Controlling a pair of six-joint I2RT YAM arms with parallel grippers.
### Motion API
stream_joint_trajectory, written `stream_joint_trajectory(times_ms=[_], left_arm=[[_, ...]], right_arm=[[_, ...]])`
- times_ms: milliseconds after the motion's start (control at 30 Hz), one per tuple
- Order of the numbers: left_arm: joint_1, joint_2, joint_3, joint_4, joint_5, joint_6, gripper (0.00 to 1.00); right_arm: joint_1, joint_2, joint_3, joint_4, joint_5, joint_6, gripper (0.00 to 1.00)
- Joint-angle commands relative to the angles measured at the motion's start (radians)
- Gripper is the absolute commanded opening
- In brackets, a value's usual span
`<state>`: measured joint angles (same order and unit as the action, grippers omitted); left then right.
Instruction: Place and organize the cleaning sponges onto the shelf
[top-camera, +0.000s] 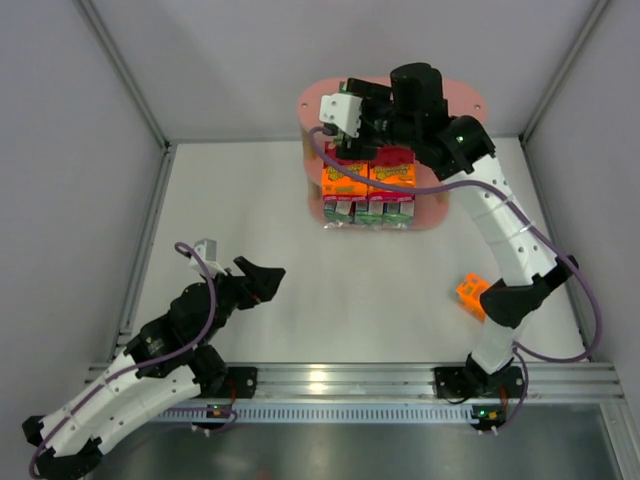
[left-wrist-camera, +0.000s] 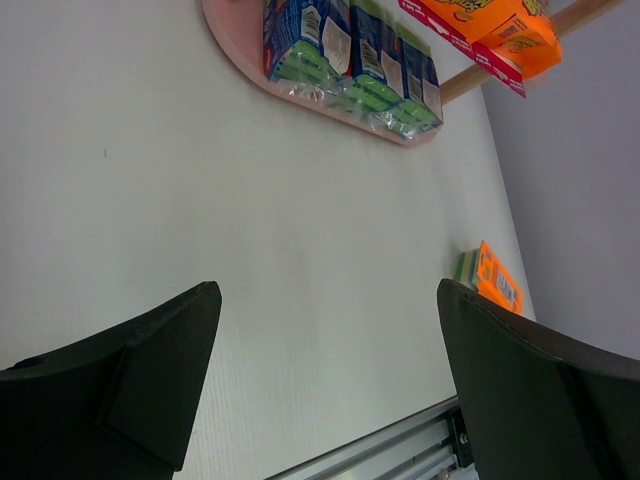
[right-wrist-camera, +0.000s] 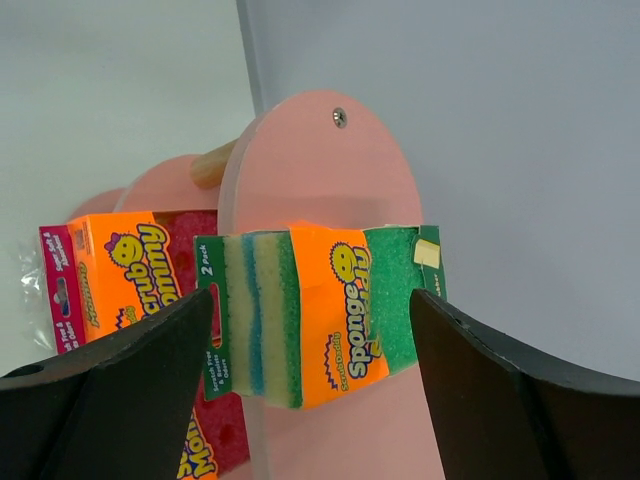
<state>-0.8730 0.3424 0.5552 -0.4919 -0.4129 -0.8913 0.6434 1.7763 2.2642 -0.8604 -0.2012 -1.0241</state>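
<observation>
**Green-and-orange sponge sitting on the top board**

So the right gripper is up over the pink shelf with its jaws spread wide. The green-and-orange sponge pack lies on the top board between them; can't tell if the fingers touch it. 2 orange-and-magenta packs sit side by side on the board below, with a row of blue-and-green packs on the bottom board. 1 more orange pack lies on the table near the right arm. The left gripper hovers over the table, jaws wide apart, nothing in them.

Pink shelf, green-and-orange pack atop, orange packs and blue packs below, stray pack apart.
</observation>
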Motion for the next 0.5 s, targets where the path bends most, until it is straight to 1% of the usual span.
stream_joint_trajectory(times_ms=[0, 133, 233, 400, 433, 467], left_arm=[[-0.003, -0.011, -0.008, 0.021, -0.009, -0.003, 0.95], [-0.003, -0.016, -0.009, 0.019, -0.01, -0.003, 0.95], [-0.003, -0.016, -0.009, 0.021, -0.01, -0.003, 0.95], [-0.003, -0.016, -0.006, 0.021, -0.007, 0.003, 0.95], [-0.003, -0.02, -0.005, 0.021, -0.006, 0.003, 0.95], [-0.003, -0.02, -0.006, 0.019, -0.006, 0.005, 0.95]], right_arm=[[-0.016, -0.075, 0.023, 0.032, -0.055, 0.038, 0.8], [-0.016, -0.127, 0.015, 0.034, -0.073, 0.068, 0.8], [-0.031, -0.158, 0.0, 0.057, -0.115, 0.139, 0.8], [-0.074, -0.215, -0.072, 0.139, -0.162, 0.295, 0.8], [-0.1, -0.225, -0.083, 0.152, -0.196, 0.323, 0.79], [-0.117, -0.23, -0.106, 0.17, -0.216, 0.396, 0.79]])
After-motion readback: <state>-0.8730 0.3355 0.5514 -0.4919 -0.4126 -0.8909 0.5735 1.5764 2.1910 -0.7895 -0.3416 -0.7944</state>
